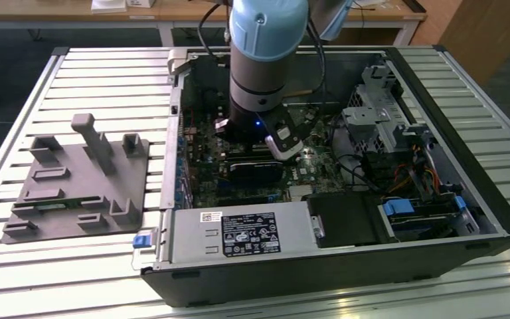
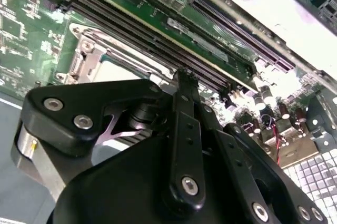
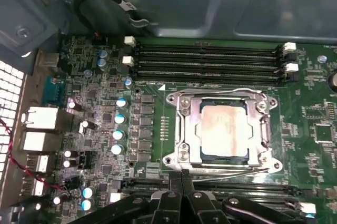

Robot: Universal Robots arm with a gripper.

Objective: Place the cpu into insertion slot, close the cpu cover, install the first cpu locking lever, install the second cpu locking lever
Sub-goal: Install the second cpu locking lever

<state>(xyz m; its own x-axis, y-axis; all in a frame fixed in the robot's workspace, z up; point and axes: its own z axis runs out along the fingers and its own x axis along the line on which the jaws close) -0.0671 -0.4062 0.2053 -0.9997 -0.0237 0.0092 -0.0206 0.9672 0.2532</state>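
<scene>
The cpu (image 3: 224,129) lies flat in the insertion slot (image 3: 274,165), its pale silvery-tan face showing through the window of the cpu cover (image 3: 261,129), which lies down over it. One thin wire locking lever (image 3: 221,93) runs along the far side of the socket, and another (image 3: 231,173) runs along the side nearest my gripper. My gripper (image 3: 182,176) is shut, with its tips right at the end of that nearer lever. In the second wrist view my gripper (image 2: 184,76) hangs just above the board beside the socket (image 2: 87,58). In the exterior view my gripper (image 1: 281,147) is down inside the case.
Long black memory slots (image 3: 205,58) flank the socket on both sides. Capacitors (image 3: 120,118) and rear ports (image 3: 37,118) stand beside it. A black cooler block (image 1: 255,171), a labelled power-supply box (image 1: 237,232) and a drive cage (image 1: 379,119) crowd the case. A grey fixture (image 1: 78,179) sits on the table.
</scene>
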